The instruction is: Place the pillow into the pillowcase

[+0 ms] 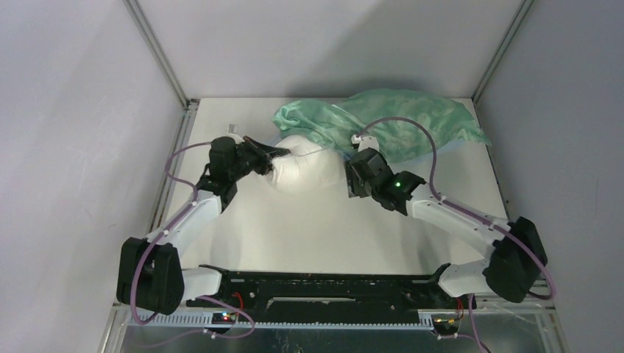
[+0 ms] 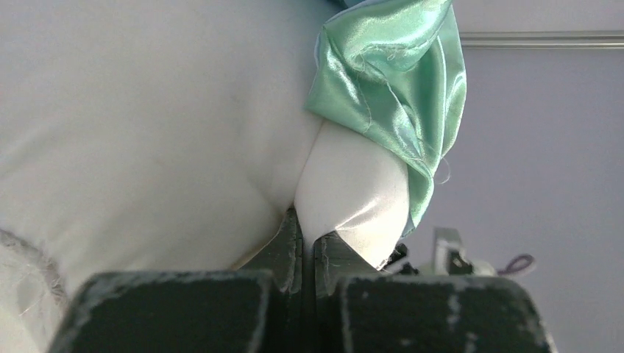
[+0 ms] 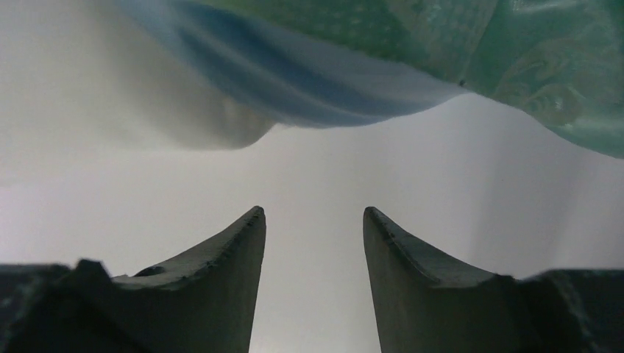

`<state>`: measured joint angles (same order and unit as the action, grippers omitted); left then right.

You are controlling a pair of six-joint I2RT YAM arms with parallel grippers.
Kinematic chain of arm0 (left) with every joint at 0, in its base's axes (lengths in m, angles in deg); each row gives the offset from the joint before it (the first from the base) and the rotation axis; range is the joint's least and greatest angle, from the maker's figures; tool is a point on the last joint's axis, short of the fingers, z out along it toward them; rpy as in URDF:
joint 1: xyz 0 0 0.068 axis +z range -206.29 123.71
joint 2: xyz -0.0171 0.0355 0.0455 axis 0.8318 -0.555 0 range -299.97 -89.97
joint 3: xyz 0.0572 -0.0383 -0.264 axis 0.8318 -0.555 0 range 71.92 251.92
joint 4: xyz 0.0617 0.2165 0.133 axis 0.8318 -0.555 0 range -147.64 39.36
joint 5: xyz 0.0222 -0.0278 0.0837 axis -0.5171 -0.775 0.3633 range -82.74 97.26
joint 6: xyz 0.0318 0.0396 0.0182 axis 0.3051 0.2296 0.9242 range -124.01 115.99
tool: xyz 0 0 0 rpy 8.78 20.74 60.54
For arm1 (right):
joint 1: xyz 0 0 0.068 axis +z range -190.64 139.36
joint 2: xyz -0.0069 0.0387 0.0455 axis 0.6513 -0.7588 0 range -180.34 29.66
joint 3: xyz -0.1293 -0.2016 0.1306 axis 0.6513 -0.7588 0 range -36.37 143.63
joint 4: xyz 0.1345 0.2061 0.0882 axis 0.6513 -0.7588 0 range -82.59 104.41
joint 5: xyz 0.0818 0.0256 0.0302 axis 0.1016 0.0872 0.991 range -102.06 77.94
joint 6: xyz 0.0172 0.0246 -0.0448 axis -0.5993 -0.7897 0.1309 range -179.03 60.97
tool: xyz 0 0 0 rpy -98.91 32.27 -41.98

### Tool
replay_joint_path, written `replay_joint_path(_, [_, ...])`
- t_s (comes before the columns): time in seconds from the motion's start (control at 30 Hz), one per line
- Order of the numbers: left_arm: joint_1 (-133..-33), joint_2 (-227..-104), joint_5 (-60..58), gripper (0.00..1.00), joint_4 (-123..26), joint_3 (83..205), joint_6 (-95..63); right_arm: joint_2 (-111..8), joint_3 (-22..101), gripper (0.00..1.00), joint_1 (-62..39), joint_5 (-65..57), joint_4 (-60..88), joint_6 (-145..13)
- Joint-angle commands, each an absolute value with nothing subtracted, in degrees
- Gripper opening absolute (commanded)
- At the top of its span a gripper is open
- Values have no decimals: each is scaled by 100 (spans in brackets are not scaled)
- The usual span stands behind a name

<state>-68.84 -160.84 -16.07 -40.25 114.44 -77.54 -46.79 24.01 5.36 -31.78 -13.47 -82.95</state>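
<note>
Nearest us, open bench spreads at six o'clock of the pillow. Our left hand is pinched tight on its nine-o'clock corner. Our right hand, at the three-o'clock edge, stands partly open and grips nothing. Farther off, at one o'clock, the pillowcase overlaps the pillow's far edge and lies close to the bench's back edge.

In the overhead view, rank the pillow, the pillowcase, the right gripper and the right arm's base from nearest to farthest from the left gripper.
From the left gripper:
1. pillow: its corner is pinched in the jaws.
2. pillowcase: near edge just behind, to the right.
3. right gripper: across the pillow, on the right.
4. right arm's base: near right corner.
</note>
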Motion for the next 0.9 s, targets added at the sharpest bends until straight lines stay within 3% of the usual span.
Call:
replay_joint_path(0.0, [-6793,-16162,-1331,0,-4327,11744,-7742,-5078,2218,53,247,-3274,54,-8621])
replay_joint_path(0.17, [-6787,-16144,-1331,0,-4459,11826,-7646,-5656,2240,56,111,-3390,978,-8508])
replay_joint_path(0.3, [-6784,-16123,-1281,0,-4620,11921,-7529,-5914,2463,68,-22,-3611,1200,-8349])
replay_joint_path(0.37, [-6780,-16116,-1270,0,-4682,11969,-7485,-6058,2645,66,-21,-3798,1134,-8174])
replay_joint_path(0.4, [-6787,-16101,-1257,0,-4735,12005,-7450,-6105,2784,59,-20,-3945,1012,-8106])
replay_joint_path(0.5, [-6786,-16003,-1120,0,-5008,12134,-7234,-5982,3178,19,-3,-4561,478,-7938])
replay_joint_path(0.57, [-6785,-15955,-993,0,-5322,12245,-7031,-5801,3451,0,-11,-4824,-33,-7833])
replay_joint_path(0.73, [-6702,-15982,-862,0,-5783,12486,-6525,-5236,4862,0,377,-5053,-1759,-7601])
replay_joint_path(0.87, [-6723,-15969,-1079,0,-5809,12472,-6456,-5358,6730,0,1047,-5004,-3313,-7396])
